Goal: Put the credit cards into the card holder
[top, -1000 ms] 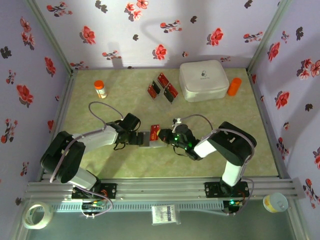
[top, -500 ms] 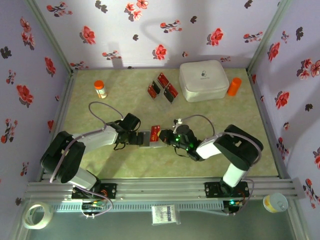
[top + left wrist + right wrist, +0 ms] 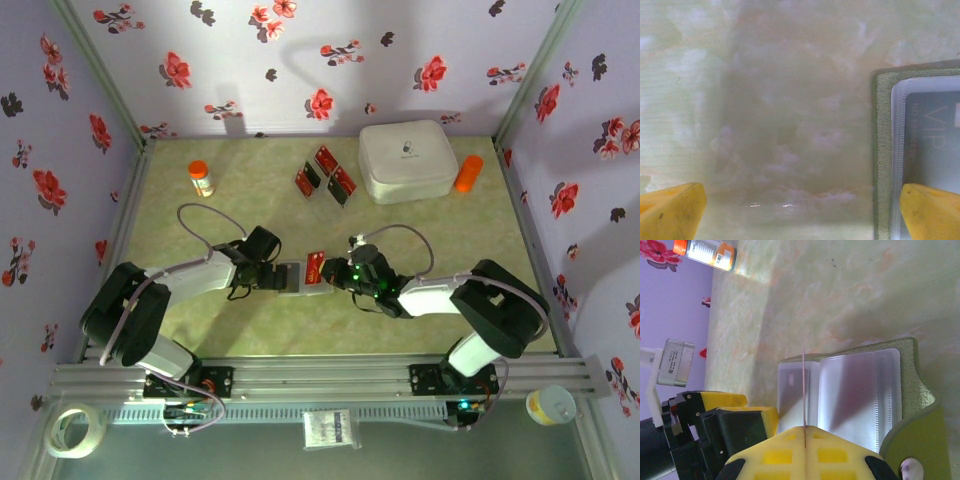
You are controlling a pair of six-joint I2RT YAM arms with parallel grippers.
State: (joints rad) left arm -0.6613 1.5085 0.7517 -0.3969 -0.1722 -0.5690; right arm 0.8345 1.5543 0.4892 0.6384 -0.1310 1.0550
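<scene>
The olive-green card holder (image 3: 292, 277) lies open on the table between the two grippers, its clear sleeves (image 3: 860, 395) facing up. My right gripper (image 3: 336, 272) is shut on one red credit card (image 3: 314, 266). In the right wrist view that card (image 3: 803, 385) stands edge-on above the fold of the sleeves. My left gripper (image 3: 271, 276) is open and low over the table at the holder's left side. One of its yellow fingers (image 3: 930, 210) lies over the holder's edge (image 3: 884, 150). Three more credit cards (image 3: 325, 172) lie at the back of the table.
A big white rounded box (image 3: 407, 160) stands at the back right with an orange cylinder (image 3: 468, 172) beside it. An orange-capped bottle (image 3: 201, 178) stands at the back left. Flowered walls close in the table on three sides.
The right arm's elbow has swung out to the right and dropped lower, while its gripper with the card stays at the holder. The left arm has not moved.
</scene>
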